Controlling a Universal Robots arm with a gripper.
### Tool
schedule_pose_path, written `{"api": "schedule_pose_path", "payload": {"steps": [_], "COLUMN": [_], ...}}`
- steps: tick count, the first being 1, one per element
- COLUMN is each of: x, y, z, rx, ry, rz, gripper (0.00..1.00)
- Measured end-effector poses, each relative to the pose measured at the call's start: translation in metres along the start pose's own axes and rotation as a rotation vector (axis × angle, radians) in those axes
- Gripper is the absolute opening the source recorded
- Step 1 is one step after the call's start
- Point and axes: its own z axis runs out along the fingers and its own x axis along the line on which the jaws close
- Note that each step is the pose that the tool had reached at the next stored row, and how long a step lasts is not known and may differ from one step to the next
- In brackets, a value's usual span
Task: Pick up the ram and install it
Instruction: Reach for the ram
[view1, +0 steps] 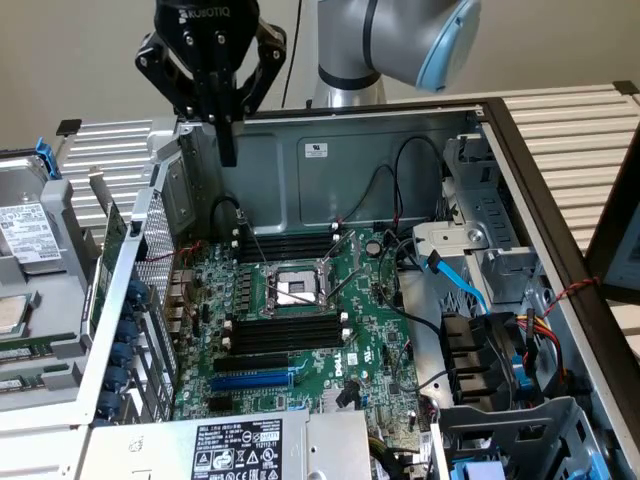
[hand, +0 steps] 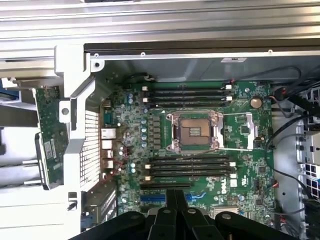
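Jaws shut tight, finger against finger, with nothing between them: the gripper (view1: 228, 152) hangs empty above the upper edge of the open computer case (view1: 300, 160), toward the exterior view's left. In the wrist view its dark fingers (hand: 169, 200) meet in a single closed wedge over the motherboard (hand: 240, 150).

The ram (hand: 50, 131) is not on the board. It lies outside the case wall, green sticks lying in the grey tray at the exterior view's left edge. In the exterior view it shows below the gripper and to the exterior view's left of it, clearly apart from the fingers.

Inside, the empty memory slots (hand: 190, 167) lie in two banks either side of the processor socket (hand: 192, 131), and none holds a stick.

Judging by this, the pick is not yet made. To do it well the fingers would have to part first (closed as they are, they can only push), then take a stick across its thickness near the middle, squarely, so it does not tilt in the grip.
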Motion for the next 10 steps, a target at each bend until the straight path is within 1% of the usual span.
{"api": "schedule_pose_path", "payload": {"steps": [3, 10], "x": [0.012, 0.043], "y": [-0.0009, -0.0032], "z": [0.0004, 0.0024], "rx": [0.0, -0.0001], "ry": [-0.0001, -0.0001], "rz": [0.0, 0.0], "gripper": [0.1, 0.1]}}
